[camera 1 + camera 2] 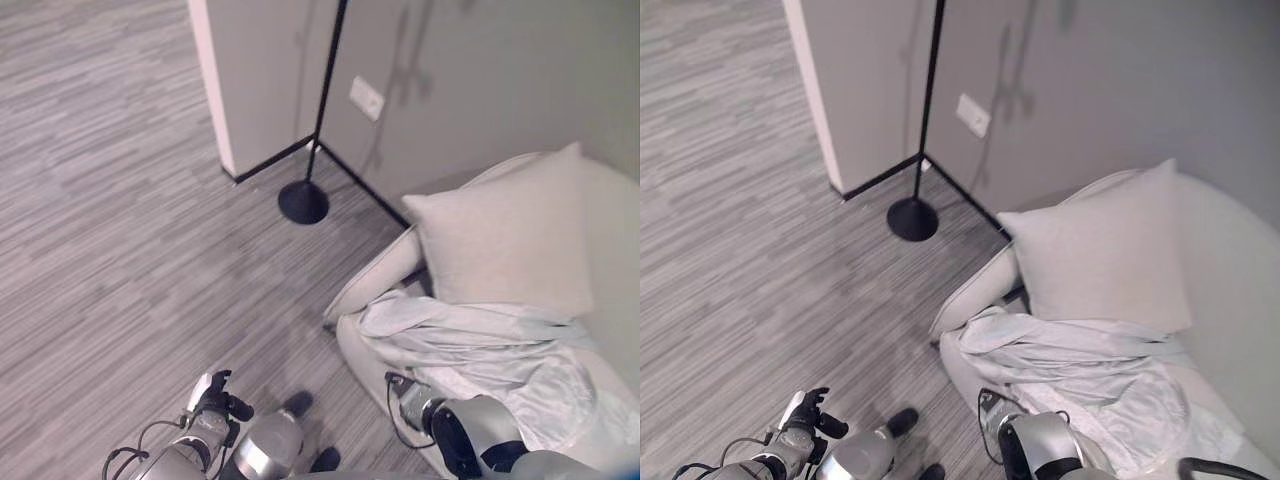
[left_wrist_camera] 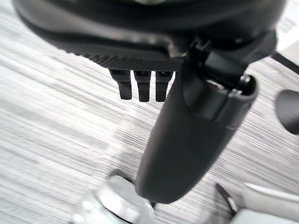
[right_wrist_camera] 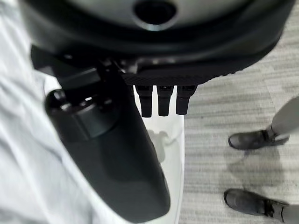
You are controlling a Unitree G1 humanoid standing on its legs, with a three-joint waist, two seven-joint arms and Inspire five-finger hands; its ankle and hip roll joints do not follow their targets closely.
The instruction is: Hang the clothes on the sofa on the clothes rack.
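I am looking down at a light sofa (image 1: pixel 610 240) filling the right side of the head view, with a big cushion (image 1: pixel 505 235) leaning against its back. Below the cushion, the clothes (image 1: pixel 480 345), a pale crumpled garment, are lying spread across the seat and spilling toward the front edge. In the corner of the room, well apart from the sofa, the clothes rack (image 1: pixel 318 110) is standing on its round black base on the grey floor (image 1: pixel 110 230).

My worry from here: the garment is loose and bunched, so a shallow pinch is likely to catch only one layer and let the rest drag or slip off. The rack also looks thin on a small base, so a heavy-handed hang could be tipping it. The walk across to it is another chance for trailing cloth to snag.

The right hand (image 3: pixel 159 100) is hanging with straight, relaxed fingers and gripping nothing; it is sitting just over the sofa's front edge, with the pale cloth close beside it but apart from the fingers. The left hand (image 2: pixel 140 84) is likewise loose and empty, hovering over bare floor, well away from the clothes. My own dark feet (image 3: pixel 252 140) are showing on the floor near the sofa.
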